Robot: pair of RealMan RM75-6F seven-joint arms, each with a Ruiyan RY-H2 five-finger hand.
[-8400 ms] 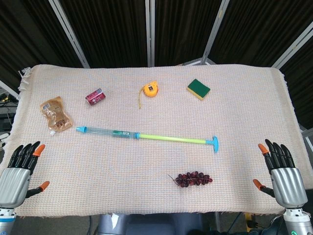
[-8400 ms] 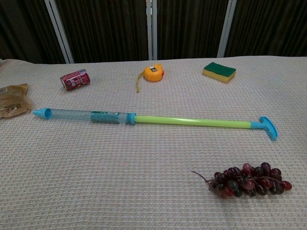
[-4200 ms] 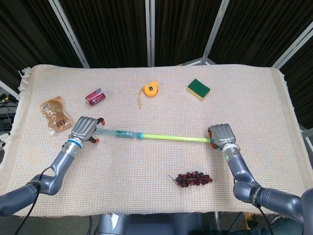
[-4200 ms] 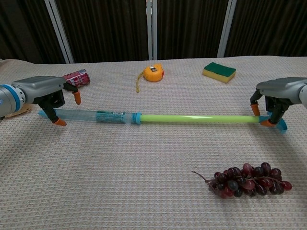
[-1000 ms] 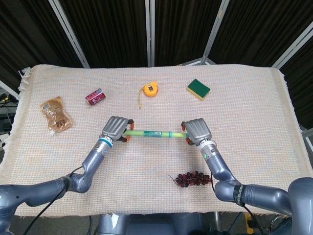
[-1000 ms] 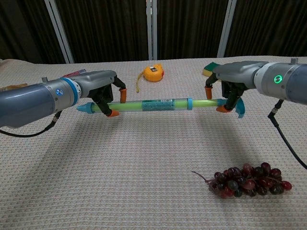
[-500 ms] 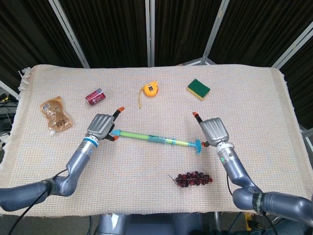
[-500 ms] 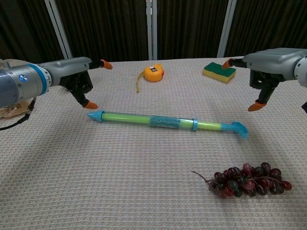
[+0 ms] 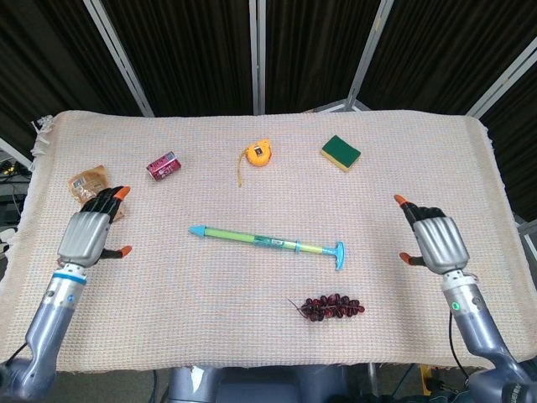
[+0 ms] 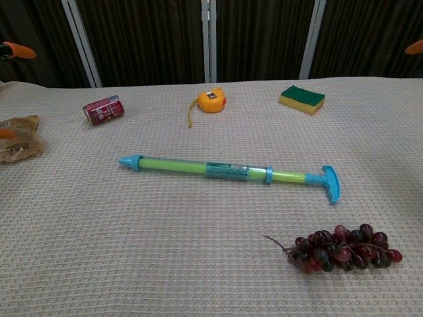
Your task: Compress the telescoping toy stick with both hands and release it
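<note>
Dark slatted panels with pale metal uprights close off the space behind a tabletop (image 9: 419, 176) covered in a beige woven cloth. Near the middle of the cloth lies the green and blue plastic telescoping toy stick (image 9: 267, 241), pushed in to its short length, flat on the cloth with its pointed blue tip toward the left and its curved blue handle toward the right. Neither hand touches it.

The left hand (image 9: 87, 234) hovers near the left edge of the cloth, well apart from the stick's tip; its dark, orange-tipped fingers (image 9: 107, 201) are spread apart and hold nothing. The right hand (image 9: 440, 242) hovers near the right edge, well apart from the handle, its fingers likewise apart and empty. In the chest view only orange fingertips show at the upper corners.

A bunch of dark red grapes (image 9: 333, 306) lies just in front of the stick's handle end. Farther back sit a small red drink can (image 9: 163, 165) on its side, a round yellow tape measure (image 9: 257, 154) with a length of tape trailing out, and a green and yellow rectangular sponge (image 9: 340, 153). A crinkled brown snack pouch (image 10: 18, 138) lies at the far left, partly hidden behind the left hand in the head view.
</note>
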